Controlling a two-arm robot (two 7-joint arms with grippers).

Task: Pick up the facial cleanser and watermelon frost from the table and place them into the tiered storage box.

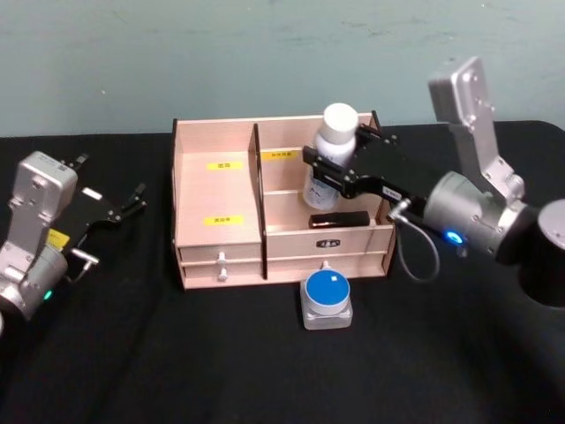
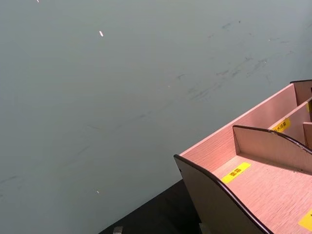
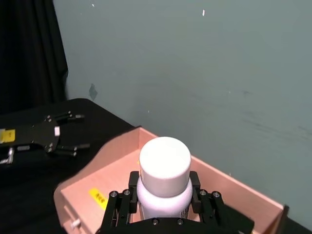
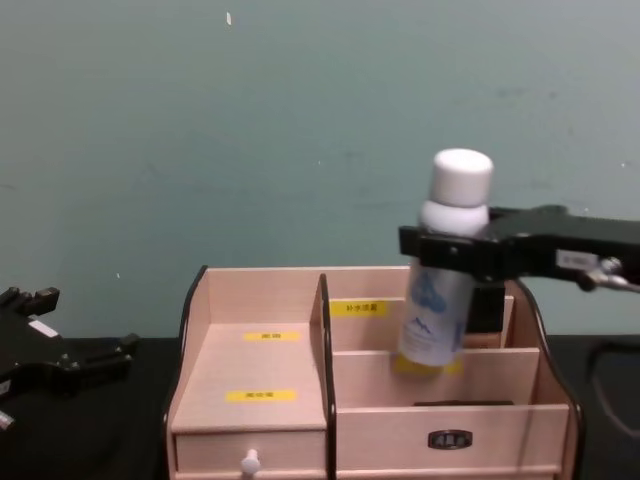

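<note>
Teal wall (image 4: 300, 120) across the upper frame; black table (image 1: 177, 371) across the lower frame of the head view. At centre, tiered storage box (image 1: 221, 243): pale wood, dark edges, yellow labels, a tall divider between a left stepped bay and right-hand tiers, two small knobbed drawers along the front. Entering from the right edge, right gripper (image 1: 335, 166), reaching over the box's right half, black fingers (image 3: 121, 202) clamped on either side of the facial cleanser (image 4: 440, 300), just below its cap. At the left edge, left gripper (image 1: 110, 181), over the table and well apart from the box, pincer spread wide, nothing between the fingers. Facial cleanser: white bottle, round white cap, blue print, slightly tilted, lower end over the front right tier, in front of a yellow label; contact with the compartment floor not discernible. Just in front of the box, at lower centre, round blue-topped push button (image 1: 327, 299) on the table. In the front right tier, small dark pack (image 1: 340, 218), lying flat.
</note>
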